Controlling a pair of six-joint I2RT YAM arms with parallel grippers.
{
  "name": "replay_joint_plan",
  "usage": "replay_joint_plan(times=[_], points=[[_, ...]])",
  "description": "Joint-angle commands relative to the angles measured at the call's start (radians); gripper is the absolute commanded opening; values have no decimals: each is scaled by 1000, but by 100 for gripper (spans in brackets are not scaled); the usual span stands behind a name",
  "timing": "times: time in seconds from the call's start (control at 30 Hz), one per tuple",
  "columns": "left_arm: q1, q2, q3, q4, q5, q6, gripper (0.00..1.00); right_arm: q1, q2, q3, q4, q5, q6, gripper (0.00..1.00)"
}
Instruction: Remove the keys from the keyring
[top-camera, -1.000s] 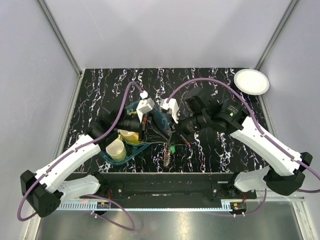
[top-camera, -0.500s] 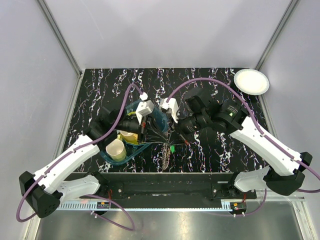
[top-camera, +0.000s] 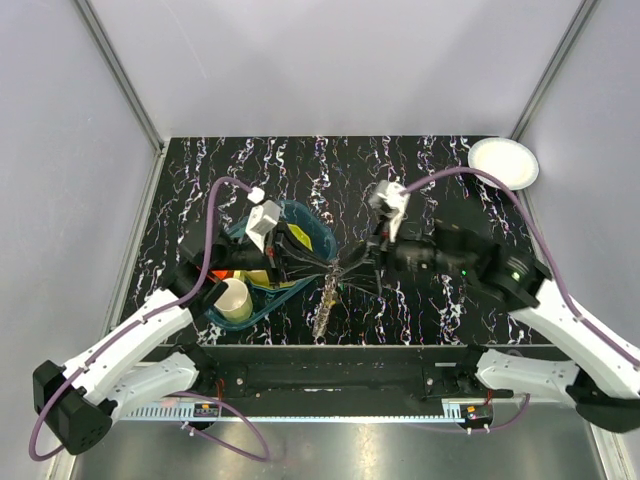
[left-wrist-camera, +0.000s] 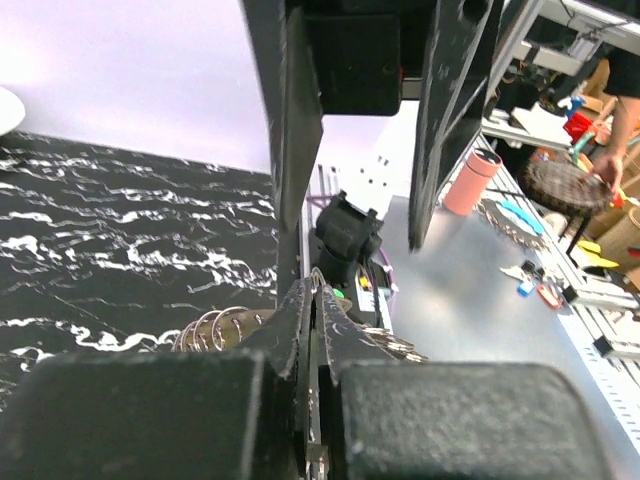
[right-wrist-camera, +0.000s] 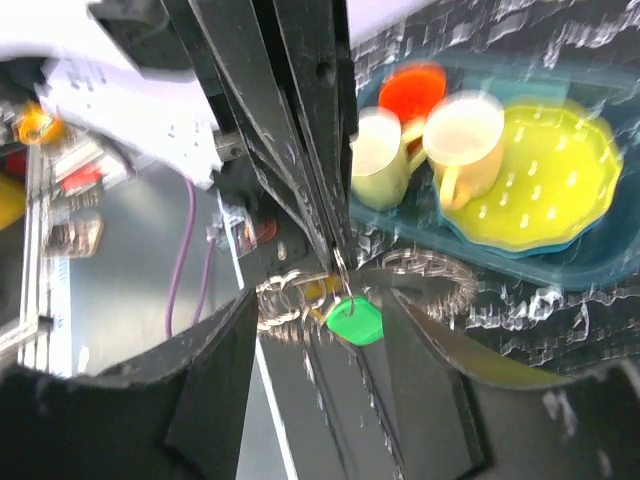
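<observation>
Keyring (top-camera: 323, 305) sits at table (top-camera: 450, 190) centre-front, just right of teal tray (top-camera: 325, 232). It trails from the meeting point of both arms toward the near edge.

Top view: left gripper (top-camera: 338, 266) reaches across tray rim, tips together at top of bundle. Right gripper (top-camera: 368, 268) faces it, v. close. Can't tell if bundle's low end touches table.

Left wrist view: left gripper (left-wrist-camera: 312, 300) is pinched tight on a thin wire ring. Small rings of keyring (left-wrist-camera: 215, 325) fan out just left of the tips. Right fingers (left-wrist-camera: 450, 100) stand above, apart w/ a clear gap. Prob. reason for the pinch: anchor the loop so the other arm can work a key round.

Right wrist view: right gripper (right-wrist-camera: 320, 335) is spread wide, holding nothing. Green tag (right-wrist-camera: 355, 321) and small rings lie btwn its fingers, no contact seen. Left tips come down from above and clamp a ring just over the tag. Chain-like loop (right-wrist-camera: 425, 272) lies right of tag, beside tray; cups (right-wrist-camera: 380, 150) and yellow plate (right-wrist-camera: 540, 180) sit inside.

Judgement: no key off yet; right arm needs a fresh grip.
</observation>
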Motion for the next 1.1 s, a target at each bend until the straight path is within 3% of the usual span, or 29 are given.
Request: replay_joint_plan(times=[0.0,0.2,0.43,0.7,1.07], points=[[18,-39,-36,315,-90,-86,0,1,-182,-145,370,190,149,60],[28,-19,-141,748,-142,-281,0,1,-365,-412,692,318,210,61],[28,94,-218,1224,-280,-511,0,1,-344,-465,798,186,192,60],[28,116,-253,1304,-352,-524,0,1,-258,-440,873,114,229,56],[28,62,-267,1266,-332,-490,0,1,-238,-426,794,289,281,53]])
